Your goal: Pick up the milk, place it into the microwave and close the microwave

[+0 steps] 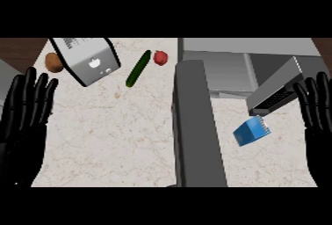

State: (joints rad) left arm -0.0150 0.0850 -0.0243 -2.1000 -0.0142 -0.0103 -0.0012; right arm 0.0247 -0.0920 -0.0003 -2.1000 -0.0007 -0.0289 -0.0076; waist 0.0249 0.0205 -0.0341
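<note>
Blue milk carton [251, 131] lies tilted on the counter [117, 132] — both hands [24, 110] [316, 107] open, holding nothing.

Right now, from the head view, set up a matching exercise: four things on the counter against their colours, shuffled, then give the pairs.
Things:
1. milk carton
2. cucumber
3. small round fruit
4. potato

Colours:
A. brown
B. blue
C. red
D. green

Pairs: 1-B, 2-D, 3-C, 4-A
</note>
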